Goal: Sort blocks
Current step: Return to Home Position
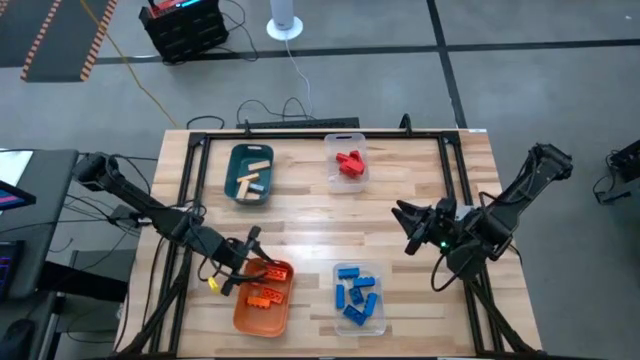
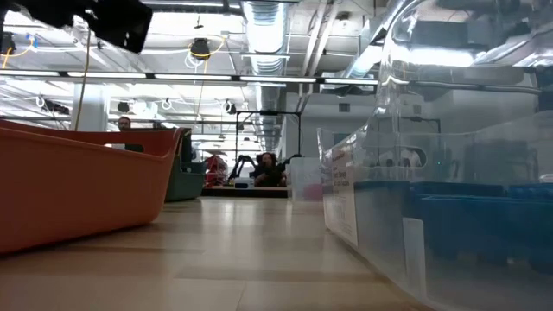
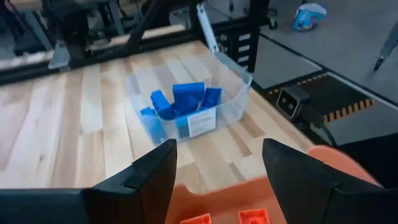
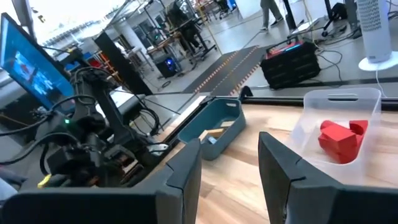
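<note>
All the blocks appear sorted, so what remains is the retreat to rest. The left gripper (image 1: 243, 263) hangs well above the near-left corner of the table (image 1: 310, 230), over the orange tray (image 1: 245, 318) that holds the orange blocks (image 1: 268, 296). Its fingers are spread wide with nothing between them. To pull back well, I would keep it high, clear of the tray's wall, as I draw it home, so that it does not drag the tray.

Farther back sits the teal tray (image 1: 236, 160) with the wooden blocks (image 1: 254, 180). To its right a clear bin (image 1: 345, 140) holds the red blocks (image 1: 349, 163). Nearer the front, a second bin (image 1: 340, 270) holds the blue blocks (image 1: 357, 297).

The right gripper (image 1: 405, 228) hovers over bare wood at the right, apart from both bins, fingers parted and empty — it has an open path back.

The blue blocks' bin carries a white label (image 3: 200, 122), but its writing is too small to read.
</note>
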